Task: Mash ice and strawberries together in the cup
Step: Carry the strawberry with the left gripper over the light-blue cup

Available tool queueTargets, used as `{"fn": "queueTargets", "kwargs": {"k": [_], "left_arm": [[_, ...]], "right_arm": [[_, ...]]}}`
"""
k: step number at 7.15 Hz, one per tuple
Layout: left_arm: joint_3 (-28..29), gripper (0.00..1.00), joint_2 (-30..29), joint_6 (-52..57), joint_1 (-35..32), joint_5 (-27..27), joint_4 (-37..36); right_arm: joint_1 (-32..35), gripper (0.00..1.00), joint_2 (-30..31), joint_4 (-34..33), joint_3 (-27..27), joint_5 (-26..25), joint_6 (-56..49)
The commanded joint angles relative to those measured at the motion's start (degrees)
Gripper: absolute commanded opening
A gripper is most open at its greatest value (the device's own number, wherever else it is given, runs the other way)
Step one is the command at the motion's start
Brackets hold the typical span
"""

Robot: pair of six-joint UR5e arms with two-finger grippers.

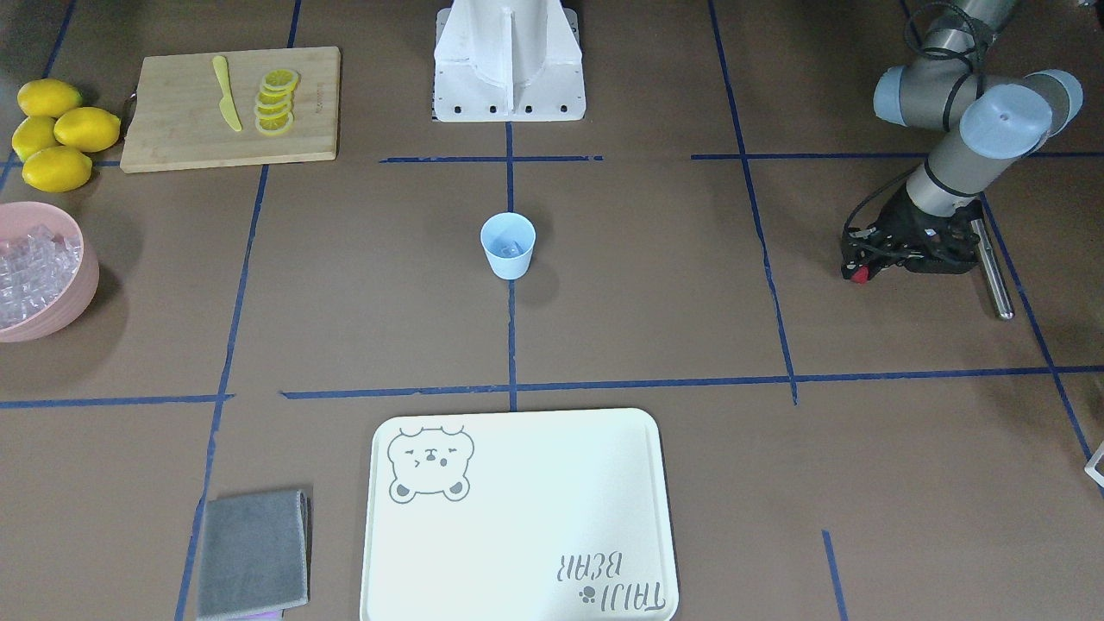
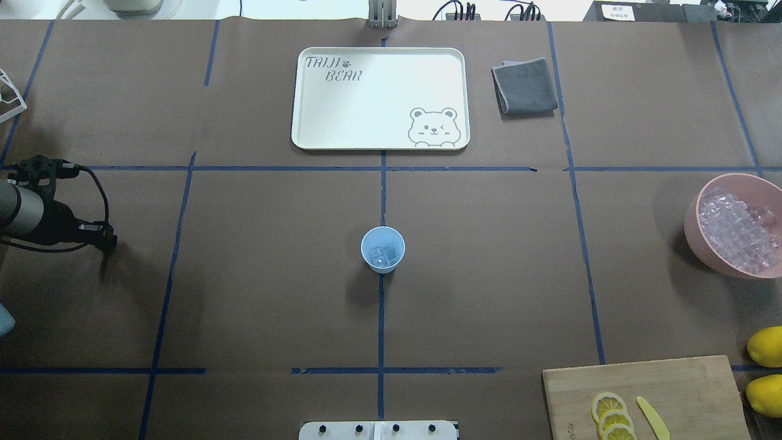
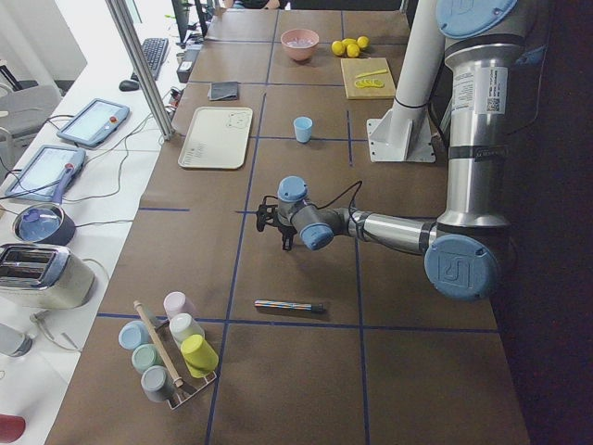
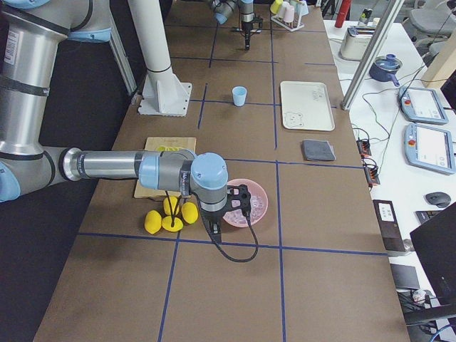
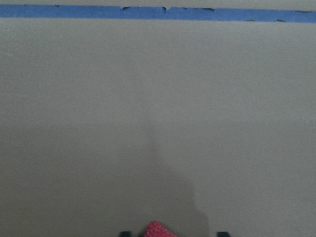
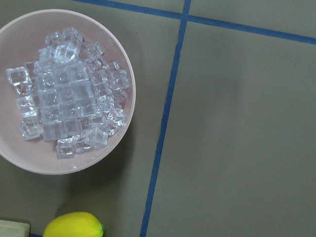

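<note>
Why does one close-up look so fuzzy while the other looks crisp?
Left wrist view: soft and dim, the table shadowed, the tip of a red strawberry at the bottom edge. Right wrist view: sharp, ice glinting in the pink bowl. The cause I cannot tell.

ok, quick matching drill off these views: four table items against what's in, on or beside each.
Things:
1. cup
2. pink bowl
3. cutting board
4. grey cloth

States:
a. lies beside the tray
b. lemon slices and yellow knife on it
c. a few ice cubes inside
d. heaped with ice cubes

Pairs: 1-c, 2-d, 3-b, 4-a
</note>
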State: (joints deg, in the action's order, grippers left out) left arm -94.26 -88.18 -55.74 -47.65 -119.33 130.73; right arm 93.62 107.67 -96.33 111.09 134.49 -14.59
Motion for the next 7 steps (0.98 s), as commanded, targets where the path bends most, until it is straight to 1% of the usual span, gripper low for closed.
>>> {"fn": "queueTargets", "kwargs": {"k": [1, 2, 3, 4, 5, 7], "left_arm": [[-3.8, 0.01, -0.94, -0.42, -0.16, 0.24, -3.43], [-6.87, 0.02, -2.51, -0.68, -0.25, 0.24, -8.42], [-10.47, 0.02, -7.57, -0.77, -0.25, 0.24, -18.83], [-12.68, 0.02, -13.54, -1.03, 0.01, 0.15, -28.15], [-12.79, 0.02, -19.52, -6.17, 2.45, 0.24, -33.9], [-12.44, 0.02, -29.63, -17.58, 7.81, 0.42, -42.09]], "right_arm": [[-0.01, 0.99, 0.09, 0.0, 0.0, 0.07, 0.0], [-0.01, 0.99, 0.09, 0.0, 0.0, 0.07, 0.0], [-0.01, 0.99, 0.09, 0.0, 0.0, 0.07, 0.09], [0.07, 0.99, 0.09, 0.0, 0.0, 0.07, 0.09], [-0.01, 0.99, 0.09, 0.0, 0.0, 0.07, 0.0], [0.07, 0.99, 0.09, 0.0, 0.09, 0.07, 0.09]]}}
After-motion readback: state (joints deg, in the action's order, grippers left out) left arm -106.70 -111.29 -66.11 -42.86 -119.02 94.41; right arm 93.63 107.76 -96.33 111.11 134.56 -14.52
